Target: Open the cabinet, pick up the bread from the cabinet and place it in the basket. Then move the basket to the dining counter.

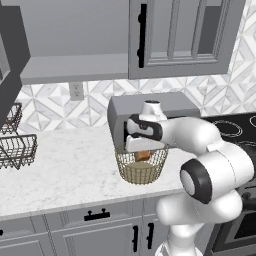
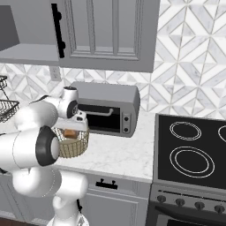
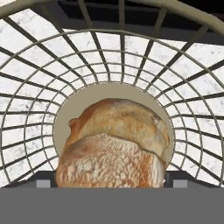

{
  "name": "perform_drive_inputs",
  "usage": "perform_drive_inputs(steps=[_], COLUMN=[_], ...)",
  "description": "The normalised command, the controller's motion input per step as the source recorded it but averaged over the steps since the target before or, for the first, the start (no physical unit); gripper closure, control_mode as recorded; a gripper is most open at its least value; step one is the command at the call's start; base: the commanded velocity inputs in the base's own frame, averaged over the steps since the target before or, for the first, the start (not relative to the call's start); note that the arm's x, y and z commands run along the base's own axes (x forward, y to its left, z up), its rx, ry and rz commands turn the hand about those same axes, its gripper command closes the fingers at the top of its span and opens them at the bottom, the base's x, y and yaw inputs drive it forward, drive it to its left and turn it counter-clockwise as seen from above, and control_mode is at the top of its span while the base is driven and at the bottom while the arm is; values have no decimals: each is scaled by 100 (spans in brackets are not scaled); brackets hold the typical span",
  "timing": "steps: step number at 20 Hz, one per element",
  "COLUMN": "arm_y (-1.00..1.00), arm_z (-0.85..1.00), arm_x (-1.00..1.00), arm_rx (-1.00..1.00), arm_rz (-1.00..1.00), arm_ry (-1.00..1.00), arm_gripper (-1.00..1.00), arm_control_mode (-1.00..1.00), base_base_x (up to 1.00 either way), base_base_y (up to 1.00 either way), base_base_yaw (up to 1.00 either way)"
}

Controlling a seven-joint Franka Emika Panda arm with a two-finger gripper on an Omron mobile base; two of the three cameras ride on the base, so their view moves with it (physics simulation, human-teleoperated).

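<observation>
The white marble worktop (image 1: 65, 172) over grey base cabinets carries a grey toaster oven (image 2: 108, 108) against the patterned tile wall, with a black glass hob (image 2: 192, 152) to its right. Above hangs the grey wall cabinet with panelled glass-front door (image 1: 180, 35); its long black bar handle (image 1: 142, 35) stands vertical and the door sits flush with the frame.

The round tan-gold wire basket (image 1: 141, 167) stands on the worktop directly in front of the toaster oven, near the counter's front edge. The white arm's two-finger gripper (image 1: 141, 150) reaches down into the basket's mouth from above.

The small golden-brown bun (image 3: 113, 146) sits between the two dark finger tips, just below the hand, inside the basket and above its woven tan base (image 3: 109, 94). The fingers stand at either flank of the bun; whether they press on it cannot be told. In the left base view the bun (image 1: 142, 155) shows within the wire wall, just under the rim.
</observation>
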Motion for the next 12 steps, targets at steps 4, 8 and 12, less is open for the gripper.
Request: perform_drive_inputs(steps=[4, 8, 12], arm_y=[4, 5, 2], arm_z=[-31, -37, -23], arm_x=[5, 0, 0], arm_rx=[-1, 0, 0], arm_rz=[0, 0, 0], arm_ry=[0, 1, 0], arm_gripper=[100, 100, -100], arm_control_mode=[-100, -100, -100], base_base_x=[0, 0, 0], base_base_y=[0, 0, 0], base_base_yaw=[0, 0, 0])
